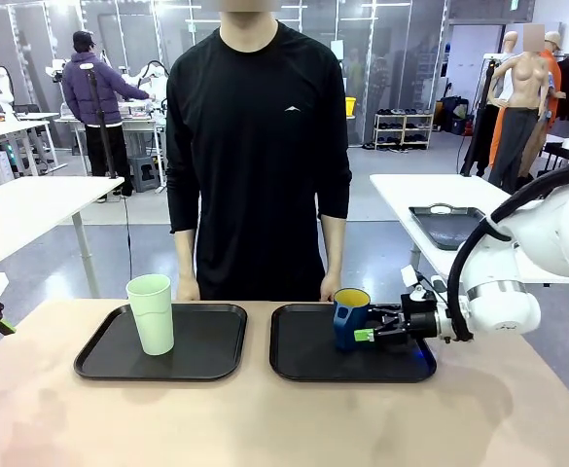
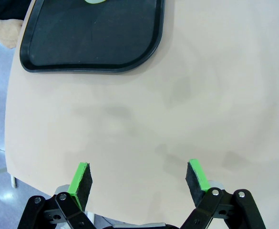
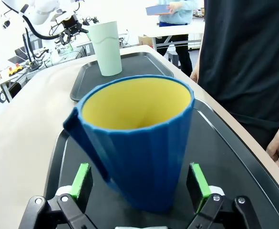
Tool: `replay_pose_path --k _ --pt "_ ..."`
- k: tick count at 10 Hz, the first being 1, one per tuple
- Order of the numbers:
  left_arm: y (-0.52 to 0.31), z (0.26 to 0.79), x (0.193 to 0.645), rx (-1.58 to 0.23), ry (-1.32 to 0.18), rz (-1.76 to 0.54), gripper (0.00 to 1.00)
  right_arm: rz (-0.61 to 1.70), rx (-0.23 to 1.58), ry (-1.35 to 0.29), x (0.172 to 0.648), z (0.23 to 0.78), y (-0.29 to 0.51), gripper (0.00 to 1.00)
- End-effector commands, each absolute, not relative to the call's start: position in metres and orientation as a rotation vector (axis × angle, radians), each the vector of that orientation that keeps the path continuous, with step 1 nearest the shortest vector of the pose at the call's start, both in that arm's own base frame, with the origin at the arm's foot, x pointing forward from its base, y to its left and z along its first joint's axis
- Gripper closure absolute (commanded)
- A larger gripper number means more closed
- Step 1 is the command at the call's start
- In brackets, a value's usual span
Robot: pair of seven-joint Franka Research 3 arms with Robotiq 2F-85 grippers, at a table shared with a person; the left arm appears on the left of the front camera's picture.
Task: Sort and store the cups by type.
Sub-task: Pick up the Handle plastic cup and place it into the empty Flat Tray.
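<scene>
Blue mug (image 1: 350, 316) upright on right tray (image 1: 303, 360), right end effector (image 1: 366, 335) open around it, untouched

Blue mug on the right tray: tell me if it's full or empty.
Empty. The right wrist view looks into the blue mug and shows bare yellow inner wall, no liquid or contents. It stands upright on the right tray.
</scene>
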State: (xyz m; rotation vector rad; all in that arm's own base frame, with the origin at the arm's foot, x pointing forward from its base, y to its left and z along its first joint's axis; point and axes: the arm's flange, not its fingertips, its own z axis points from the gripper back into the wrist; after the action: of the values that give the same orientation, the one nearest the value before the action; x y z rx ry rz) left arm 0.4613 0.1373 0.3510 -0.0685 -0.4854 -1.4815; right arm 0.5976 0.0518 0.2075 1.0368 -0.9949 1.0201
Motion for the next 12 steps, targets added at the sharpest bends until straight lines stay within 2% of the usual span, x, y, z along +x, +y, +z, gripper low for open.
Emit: replay_pose_path --k 1,5,9,12 --pt "0.140 0.351 0.463 -0.074 -0.517 -1.493 0.00 1.019 1.037 -0.972 0.583 0.221 0.038 0.00" --pt "0.140 0.351 0.463 -0.074 -0.517 -1.493 0.00 1.006 0.904 -0.931 0.555 0.256 -0.005 0.00" --pt "0.140 0.351 0.463 -0.074 -0.517 -1.493 0.00 1.012 0.827 -0.839 0.530 0.278 -0.013 0.00" --pt "0.140 0.351 0.463 -0.074 -0.517 -1.493 0.00 1.030 0.844 -0.907 0.538 0.273 -0.021 0.00"
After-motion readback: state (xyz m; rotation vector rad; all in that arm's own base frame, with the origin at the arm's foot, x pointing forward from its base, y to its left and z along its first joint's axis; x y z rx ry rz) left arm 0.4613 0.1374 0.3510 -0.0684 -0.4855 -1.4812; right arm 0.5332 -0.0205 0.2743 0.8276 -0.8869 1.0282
